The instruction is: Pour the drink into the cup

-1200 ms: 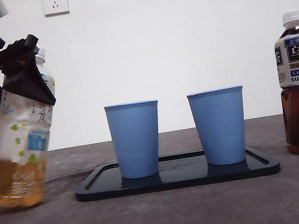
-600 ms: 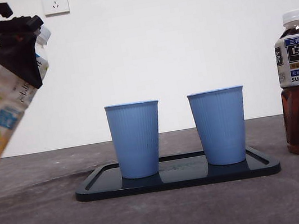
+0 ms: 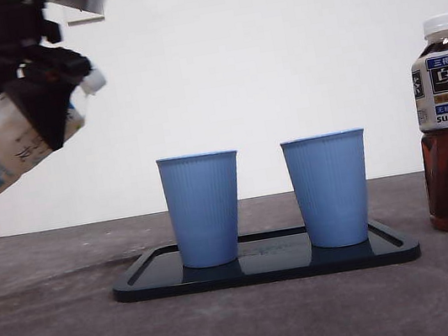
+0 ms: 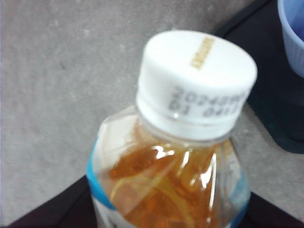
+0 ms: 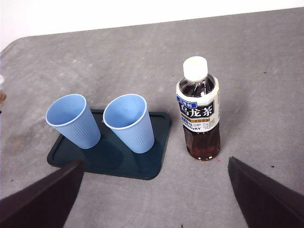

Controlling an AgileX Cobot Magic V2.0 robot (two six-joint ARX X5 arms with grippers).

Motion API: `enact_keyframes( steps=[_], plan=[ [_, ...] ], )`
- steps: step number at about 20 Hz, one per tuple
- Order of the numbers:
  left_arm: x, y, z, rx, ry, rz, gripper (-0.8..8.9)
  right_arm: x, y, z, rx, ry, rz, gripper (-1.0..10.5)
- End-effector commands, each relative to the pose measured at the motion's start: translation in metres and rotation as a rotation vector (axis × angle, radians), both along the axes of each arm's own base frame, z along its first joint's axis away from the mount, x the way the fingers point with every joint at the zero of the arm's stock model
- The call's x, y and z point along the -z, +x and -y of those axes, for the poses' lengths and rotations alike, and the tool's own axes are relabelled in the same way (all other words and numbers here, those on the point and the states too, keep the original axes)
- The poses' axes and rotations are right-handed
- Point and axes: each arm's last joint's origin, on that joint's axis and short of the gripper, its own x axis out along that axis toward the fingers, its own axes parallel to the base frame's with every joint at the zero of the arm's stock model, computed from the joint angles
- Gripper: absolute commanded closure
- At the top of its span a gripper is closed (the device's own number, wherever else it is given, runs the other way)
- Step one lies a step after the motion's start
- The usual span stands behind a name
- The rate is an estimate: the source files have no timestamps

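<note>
Now that the capped clear plastic bottle of amber tea [image 3: 8,151], clenched by the left hand [image 3: 36,104], is lifted and tilted further, its white cap [image 4: 197,83] is aimed up and to the right, not at a cup; pouring is not judged imminent.

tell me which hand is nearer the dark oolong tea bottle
Right. The right hand hovers open above the dark oolong tea bottle; the left hand is across the tray, gripping the light tea bottle.

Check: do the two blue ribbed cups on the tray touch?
Apart. Front view shows white wall between left cup and right cup on the black tray.
</note>
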Motion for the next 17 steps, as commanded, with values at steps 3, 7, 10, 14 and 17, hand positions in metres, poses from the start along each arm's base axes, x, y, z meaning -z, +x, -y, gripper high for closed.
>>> enact_keyframes(
  steps=[3,7,10,14,17],
  plan=[
    [-0.001,0.013,0.023,0.03,0.119,0.002,6.07,-0.006,-0.001,0.0,-0.004,0.012,0.027,4.6],
    [0.007,0.018,0.036,0.035,0.221,-0.022,6.1,-0.006,-0.001,0.0,-0.009,0.003,0.036,4.6],
    [0.014,0.019,0.045,0.048,0.281,-0.033,6.1,-0.007,-0.001,0.0,-0.011,0.002,0.043,4.6],
    [0.018,0.019,0.061,0.085,0.313,-0.033,6.1,-0.008,0.0,0.0,-0.011,0.008,0.059,4.6],
    [0.019,0.017,0.069,0.105,0.323,-0.018,6.1,-0.008,0.0,0.0,-0.012,0.005,0.06,4.6]
  ],
)
